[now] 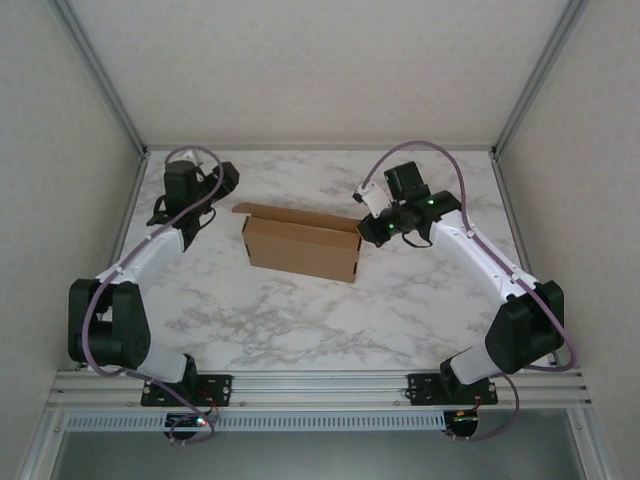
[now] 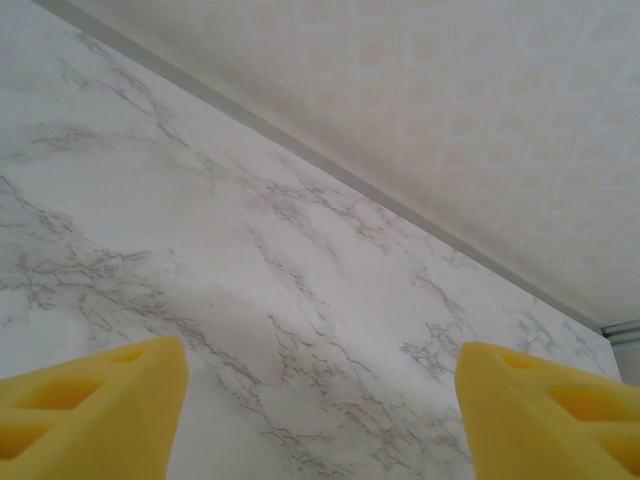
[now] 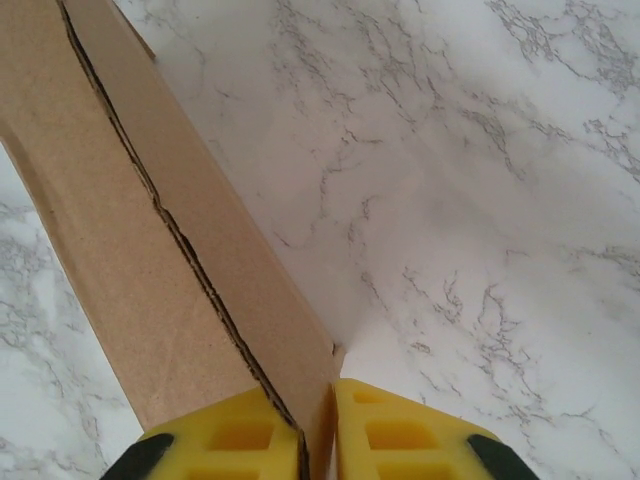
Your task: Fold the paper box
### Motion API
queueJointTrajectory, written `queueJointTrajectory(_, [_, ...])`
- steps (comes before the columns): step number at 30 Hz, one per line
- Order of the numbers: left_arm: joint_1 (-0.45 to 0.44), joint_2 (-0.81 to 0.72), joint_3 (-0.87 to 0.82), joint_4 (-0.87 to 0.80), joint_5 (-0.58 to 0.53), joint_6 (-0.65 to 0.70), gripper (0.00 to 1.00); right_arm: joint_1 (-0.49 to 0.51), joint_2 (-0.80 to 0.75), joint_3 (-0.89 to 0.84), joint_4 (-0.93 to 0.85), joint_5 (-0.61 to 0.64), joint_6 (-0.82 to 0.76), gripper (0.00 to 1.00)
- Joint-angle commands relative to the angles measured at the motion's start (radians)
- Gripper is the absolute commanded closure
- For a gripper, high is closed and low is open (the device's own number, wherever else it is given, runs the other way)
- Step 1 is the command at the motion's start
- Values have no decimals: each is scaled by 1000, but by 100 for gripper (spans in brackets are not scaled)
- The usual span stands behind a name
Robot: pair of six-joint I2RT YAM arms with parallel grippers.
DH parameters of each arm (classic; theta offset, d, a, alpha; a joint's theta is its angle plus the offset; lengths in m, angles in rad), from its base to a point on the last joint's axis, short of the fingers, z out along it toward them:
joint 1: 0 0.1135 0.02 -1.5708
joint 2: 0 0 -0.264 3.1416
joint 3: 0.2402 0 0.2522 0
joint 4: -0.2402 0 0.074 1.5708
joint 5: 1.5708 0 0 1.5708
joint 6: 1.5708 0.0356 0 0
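Observation:
The paper box (image 1: pixel 300 247) is a brown cardboard box standing on the marble table (image 1: pixel 300 320) near the middle, its top flap raised along the far side. My right gripper (image 1: pixel 371 232) is at the box's right end. In the right wrist view its yellow fingers (image 3: pixel 400 440) are shut on a thin edge of the paper box (image 3: pixel 130 230), with two cardboard layers between the pads at my right gripper (image 3: pixel 318 440). My left gripper (image 1: pixel 205 198) hovers to the left of the box, apart from it. My left gripper (image 2: pixel 320 420) stands open, with bare marble between its yellow fingers (image 2: pixel 90 410).
A pale wall (image 2: pixel 450 120) rises behind the table's far edge. Metal frame posts (image 1: pixel 100 70) stand at the back corners. Open marble lies in front of the box, between the two arm bases.

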Motion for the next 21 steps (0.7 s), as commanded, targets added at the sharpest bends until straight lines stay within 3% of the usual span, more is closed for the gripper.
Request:
queueJointTrajectory(1, [3,-54,-27,60,32,-35,29,2,3,33,-30,-7,60,88])
queueJointTrajectory(9, [-15,-88,-86,128,93,-101,30,29,8,50,-27,25,154,99])
queueJointTrajectory(13, [-30,-110,-99,123,98,-107,31,46,-6,44,-2,81,115,100])
queueJointTrajectory(21, [-30,-173,-44,-40,-134,-34,29,53,-16,37,10,67,-33,98])
